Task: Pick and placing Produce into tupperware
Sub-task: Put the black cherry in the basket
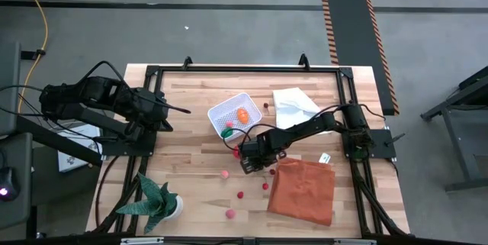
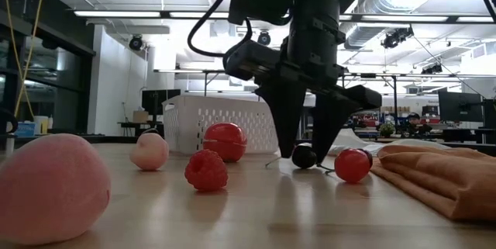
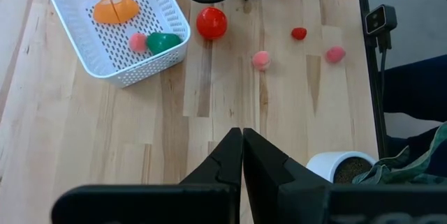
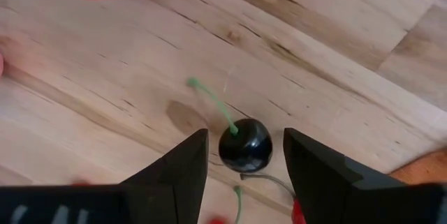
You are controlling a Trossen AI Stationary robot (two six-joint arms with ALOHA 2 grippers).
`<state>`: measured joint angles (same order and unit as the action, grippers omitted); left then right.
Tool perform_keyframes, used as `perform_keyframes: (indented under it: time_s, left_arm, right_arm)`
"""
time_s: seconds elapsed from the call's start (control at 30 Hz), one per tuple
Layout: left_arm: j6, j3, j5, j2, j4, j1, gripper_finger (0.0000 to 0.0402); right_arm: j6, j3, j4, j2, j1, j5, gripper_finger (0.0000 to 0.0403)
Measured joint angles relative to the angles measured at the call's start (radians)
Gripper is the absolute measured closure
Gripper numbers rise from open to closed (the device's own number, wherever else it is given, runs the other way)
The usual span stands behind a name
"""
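A dark cherry (image 4: 245,145), one small piece of the toy produce, lies on the wooden table (image 1: 191,191) right between the two fingers of my right pincer (image 4: 244,155). My fingers stand spread apart, one on each side of it, and they have not closed on it. Its thin green stem (image 4: 213,104) curls away across the boards.

From overhead, my right pincer (image 1: 252,156) sits near the middle of the table. The white tupperware (image 1: 223,113) lies close by at about 11 o'clock from it. An orange piece (image 1: 242,114) and a green piece (image 1: 227,133) already rest inside the tub.

A big red ball (image 2: 224,141) lies just beside the tub's near corner, at about 10 o'clock from my pincer. Pink and red pieces are scattered at 6 to 7 o'clock, toward the near table edge: one (image 1: 225,174), another (image 1: 239,195), and a third (image 1: 230,214).

An orange cloth (image 1: 303,189) lies close at 4 o'clock, and a red berry (image 2: 353,164) sits just beside its edge. A white cloth (image 1: 293,105) lies at 1 o'clock. A potted plant (image 1: 158,202) stands at the near left corner, well apart.

The boards to my 9 o'clock are bare.

My left pincer (image 3: 242,155) is clenched shut and waits over the table's left side.
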<state>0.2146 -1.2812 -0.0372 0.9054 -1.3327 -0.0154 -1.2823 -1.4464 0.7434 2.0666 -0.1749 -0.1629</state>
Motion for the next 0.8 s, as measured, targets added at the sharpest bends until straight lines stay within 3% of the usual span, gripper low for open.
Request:
perform_keyframes:
  time_s: [0.37, 0.8]
  left_arm:
    - [0.0, 0.0, 0.0, 0.0, 0.0, 0.0, 0.0399]
    - [0.0, 0.0, 0.0, 0.0, 0.0, 0.0, 0.0399]
  right_arm:
    - [0.0, 0.0, 0.001, 0.0, 0.0, 0.0, 0.0229]
    - [0.0, 0.0, 0.001, 0.0, 0.0, -0.003, 0.0282]
